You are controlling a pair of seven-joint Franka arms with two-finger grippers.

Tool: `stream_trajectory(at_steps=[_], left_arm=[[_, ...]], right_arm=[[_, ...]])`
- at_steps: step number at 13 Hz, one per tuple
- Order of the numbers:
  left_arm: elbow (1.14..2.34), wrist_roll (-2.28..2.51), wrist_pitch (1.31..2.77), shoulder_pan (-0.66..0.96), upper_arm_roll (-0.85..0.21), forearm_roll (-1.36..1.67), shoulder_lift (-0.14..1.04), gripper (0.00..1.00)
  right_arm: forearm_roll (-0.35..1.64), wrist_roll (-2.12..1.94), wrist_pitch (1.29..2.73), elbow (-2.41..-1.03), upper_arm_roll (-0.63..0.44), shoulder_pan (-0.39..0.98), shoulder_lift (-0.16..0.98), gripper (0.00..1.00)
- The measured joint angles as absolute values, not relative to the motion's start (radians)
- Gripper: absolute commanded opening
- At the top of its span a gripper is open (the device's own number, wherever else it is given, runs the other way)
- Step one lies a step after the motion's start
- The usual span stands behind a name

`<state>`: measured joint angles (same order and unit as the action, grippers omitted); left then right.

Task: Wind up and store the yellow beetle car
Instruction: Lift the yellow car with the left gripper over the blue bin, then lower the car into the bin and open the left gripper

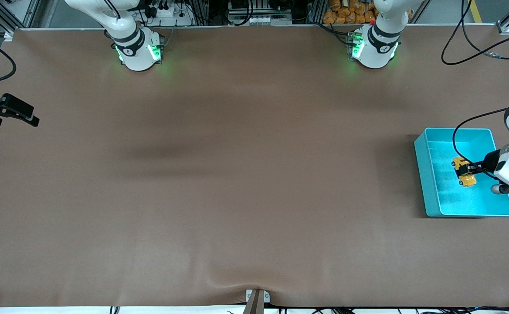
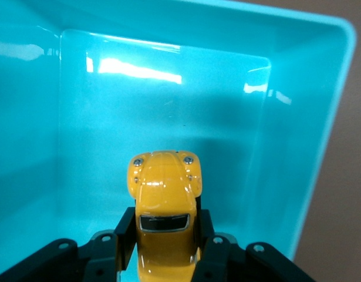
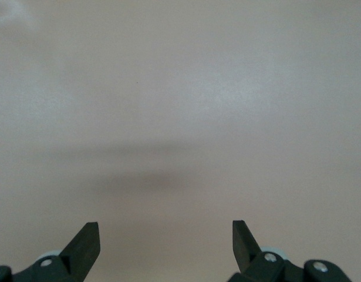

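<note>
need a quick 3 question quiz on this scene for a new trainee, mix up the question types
1. True or false: the left claw is shut on the yellow car.
2. What is the car held over?
A. the bare table
B. the turquoise bin
C. the right arm's base
3. Fill in: the right claw, waiting over the brown table at the right arm's end, has its fingers ____.

Key:
1. True; its fingers clamp the car's sides.
2. B.
3. Open, with nothing between them.
</note>
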<state>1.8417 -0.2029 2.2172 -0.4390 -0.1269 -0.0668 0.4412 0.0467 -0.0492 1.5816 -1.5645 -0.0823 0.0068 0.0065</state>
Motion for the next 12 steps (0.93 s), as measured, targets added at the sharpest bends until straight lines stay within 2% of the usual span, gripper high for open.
stream_trajectory(at_steps=[3,12], left_arm=[[1.841,-0.206,2.269,-0.453,-0.127,-0.218,0.481,0.0],[1.841,-0.207,2.35,-0.452,-0.131,-0.236,0.575,0.0]], right_arm=[[0.045,-0.048,1.582,-1.564,-0.082,0.007,0.006,1.0],[0.045,-0.048,1.579,-1.56,-0.082,0.007,0.006,1.0]])
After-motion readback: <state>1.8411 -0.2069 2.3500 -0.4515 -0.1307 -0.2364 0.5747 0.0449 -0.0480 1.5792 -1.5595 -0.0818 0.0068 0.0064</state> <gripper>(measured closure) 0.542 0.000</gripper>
